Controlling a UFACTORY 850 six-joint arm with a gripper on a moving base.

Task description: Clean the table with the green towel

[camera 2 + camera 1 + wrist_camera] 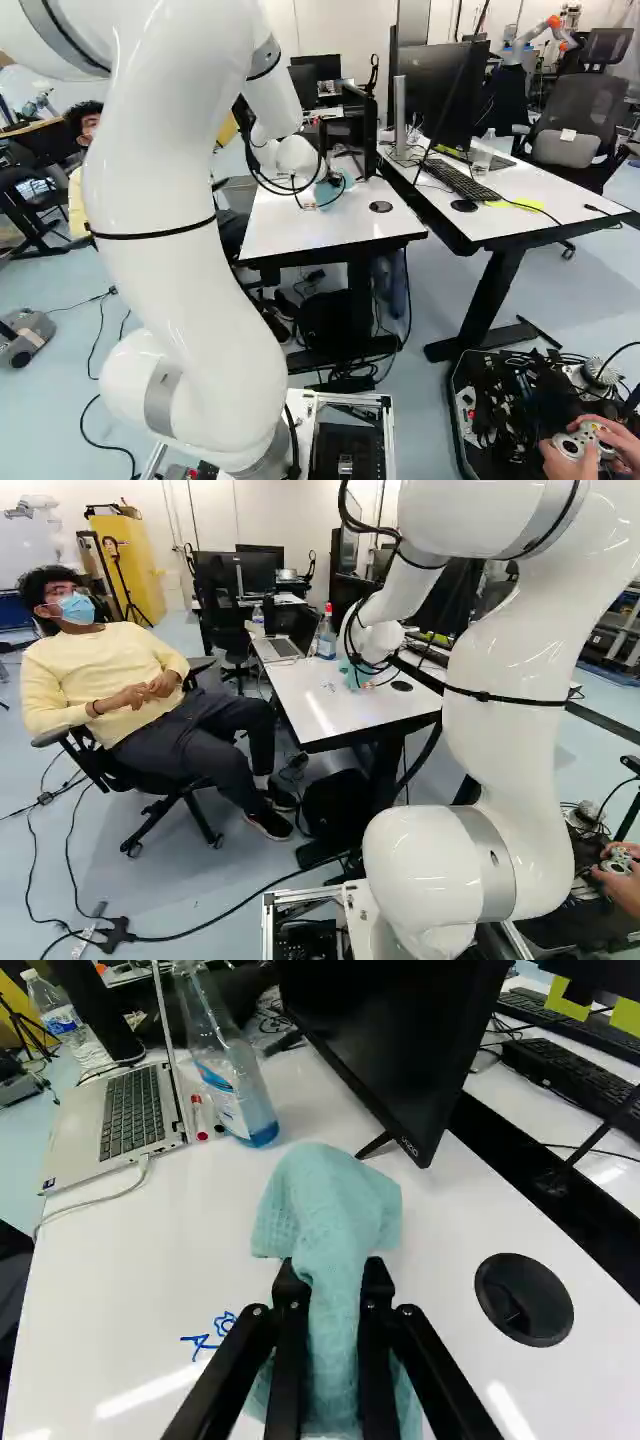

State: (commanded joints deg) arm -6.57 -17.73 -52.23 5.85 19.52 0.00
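Some blue handwriting [202, 1345] on the table [130, 1280], near the green towel [328, 1205].

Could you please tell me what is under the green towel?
White table shows around the towel, with blue marks nearby; whatever lies directly beneath the cloth is covered.

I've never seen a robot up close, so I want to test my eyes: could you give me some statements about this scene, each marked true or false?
1. The claw has the green towel between its two fingers. True.
2. The laptop is folded shut. False: the laptop is open, its keyboard showing.
3. The bottle of blue liquid stands beside the laptop. True.
4. The table bears no blue marks. False: blue marks show on it, near the claw.
5. The round black disc is hidden under the towel. False: the round black disc lies beside the towel, in plain sight.
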